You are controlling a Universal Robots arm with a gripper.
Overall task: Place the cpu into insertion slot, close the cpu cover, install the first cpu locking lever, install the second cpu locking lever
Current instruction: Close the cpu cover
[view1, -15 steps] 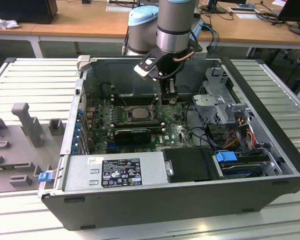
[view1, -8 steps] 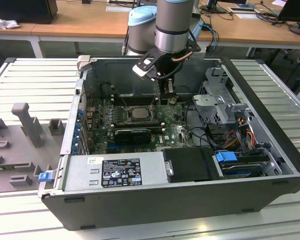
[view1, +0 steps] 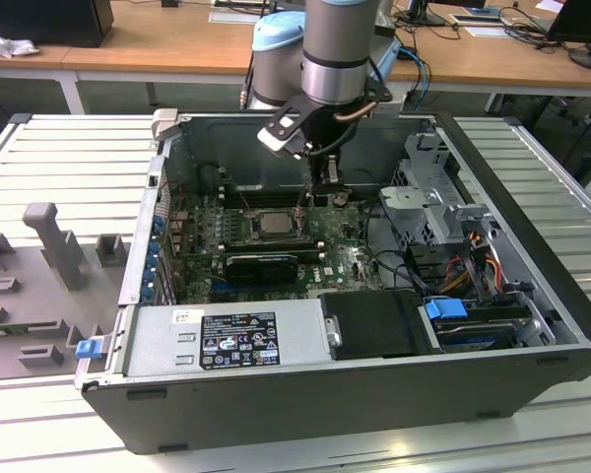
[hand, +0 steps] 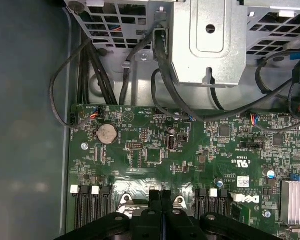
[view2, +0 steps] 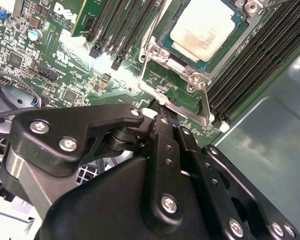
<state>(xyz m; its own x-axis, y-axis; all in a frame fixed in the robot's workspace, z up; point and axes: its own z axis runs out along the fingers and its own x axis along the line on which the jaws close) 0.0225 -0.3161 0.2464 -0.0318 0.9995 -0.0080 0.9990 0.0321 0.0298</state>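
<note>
Pincer [view1: 327,183], upper centre of exterior view, pressed together by locking lever [view2: 206,102]; slipping may spring it loose.

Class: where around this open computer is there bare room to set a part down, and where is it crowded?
Free: ribbed table either side of the case. Crowded: around the cpu by the gripper; the cabled drive cage.

The cpu [view2: 205,27] — matt silvery metal; cpu cover [view2: 192,77] — glossy bare metal; fingers [view2: 165,145] smooth matt black.
</note>
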